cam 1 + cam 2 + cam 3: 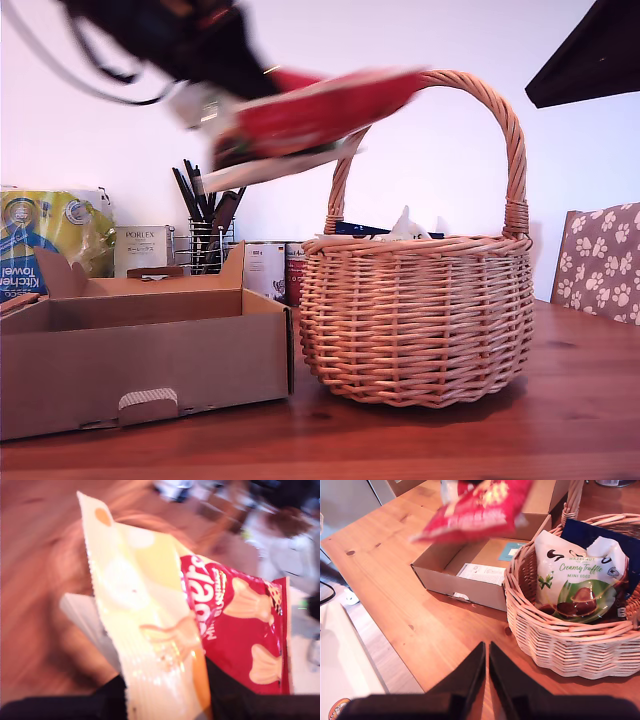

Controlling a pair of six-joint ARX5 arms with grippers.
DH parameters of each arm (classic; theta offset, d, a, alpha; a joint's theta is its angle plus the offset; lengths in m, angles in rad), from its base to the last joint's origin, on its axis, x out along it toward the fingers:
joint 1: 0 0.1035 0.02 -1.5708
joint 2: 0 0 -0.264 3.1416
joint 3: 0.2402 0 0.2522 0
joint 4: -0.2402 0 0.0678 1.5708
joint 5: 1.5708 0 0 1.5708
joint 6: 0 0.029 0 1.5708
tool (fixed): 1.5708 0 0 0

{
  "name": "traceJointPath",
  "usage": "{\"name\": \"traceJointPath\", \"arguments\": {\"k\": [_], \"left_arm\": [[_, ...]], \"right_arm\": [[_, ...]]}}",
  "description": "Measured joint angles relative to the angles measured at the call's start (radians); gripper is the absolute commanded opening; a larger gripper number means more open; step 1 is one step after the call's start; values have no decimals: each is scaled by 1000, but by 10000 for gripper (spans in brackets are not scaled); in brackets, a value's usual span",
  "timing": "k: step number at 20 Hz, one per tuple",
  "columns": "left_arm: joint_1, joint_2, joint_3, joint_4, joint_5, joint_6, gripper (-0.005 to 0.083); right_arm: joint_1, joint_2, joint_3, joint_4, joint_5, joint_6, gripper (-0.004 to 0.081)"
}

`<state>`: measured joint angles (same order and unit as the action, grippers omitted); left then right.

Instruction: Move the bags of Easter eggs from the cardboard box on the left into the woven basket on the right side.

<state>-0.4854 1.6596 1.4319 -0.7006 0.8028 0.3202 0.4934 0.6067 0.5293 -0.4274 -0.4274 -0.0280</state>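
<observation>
Three egg bags visible. One cream-and-red bag (320,115), glossy and motion-blurred, is gripped by my first gripper (165,700), aloft betw. the cardboard box (150,360) and the woven basket (420,320). Two lie in the basket: a white-and-green "Creamy Truffle" bag (577,580) over a dark blue bag (600,532). My second gripper (487,672): fingers pressed together, nothing held, above the table (445,630). One white packet (480,573) in box.

Bright, even daylight — the first wrist view smears with motion blur; glare whitens the wall (440,150).
</observation>
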Motion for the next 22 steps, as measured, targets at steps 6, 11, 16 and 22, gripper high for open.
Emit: {"name": "traceJointPath", "arguments": {"k": [6, 11, 16, 22], "left_arm": [[-70, 12, -13, 251, -113, -187, -22], [-137, 127, -13, 438, -196, -291, -22], [-227, 179, -13, 586, -390, -402, -22], [-299, 298, -13, 697, -557, -481, -22]], "right_arm": [[0, 0, 0, 0, 0, 0, -13], [0, 0, 0, 0, 0, 0, -13], [0, 0, 0, -2, 0, 0, -13], [0, 0, 0, -7, 0, 0, -13]]}}
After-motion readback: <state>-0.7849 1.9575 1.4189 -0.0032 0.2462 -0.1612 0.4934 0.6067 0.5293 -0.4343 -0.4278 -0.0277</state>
